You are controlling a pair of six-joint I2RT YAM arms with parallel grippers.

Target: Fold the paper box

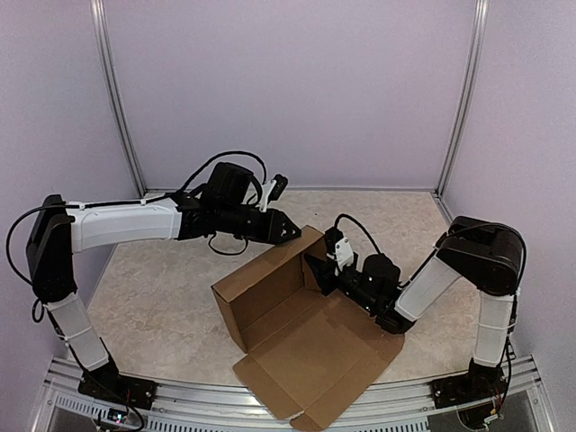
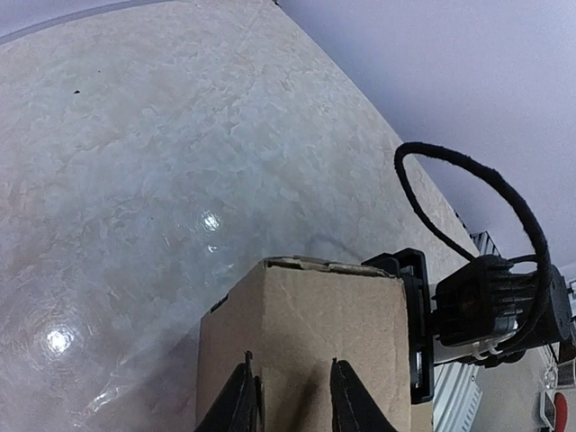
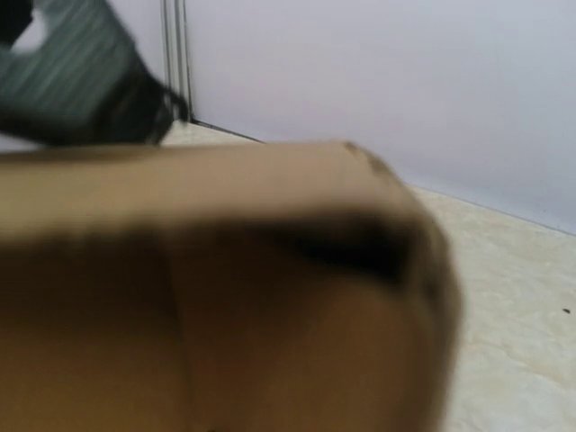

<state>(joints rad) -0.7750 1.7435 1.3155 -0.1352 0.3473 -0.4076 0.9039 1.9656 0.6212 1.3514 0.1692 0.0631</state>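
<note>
The box (image 1: 301,346) is seen in plain brown cardboard, unprinted, with a darker brown shown on its shaded inner walls. The bench (image 1: 153,297) is patterned in pale beige marbling, veined with grey-white, and bright white glints are seen on it in the left wrist view. The walls (image 1: 297,90) are coloured a pale lilac, and the posts (image 1: 117,99) a dull silver. The left arm (image 1: 126,223) and the right arm (image 1: 430,286) are banded in white and black. The cables (image 2: 490,184) are black.
</note>
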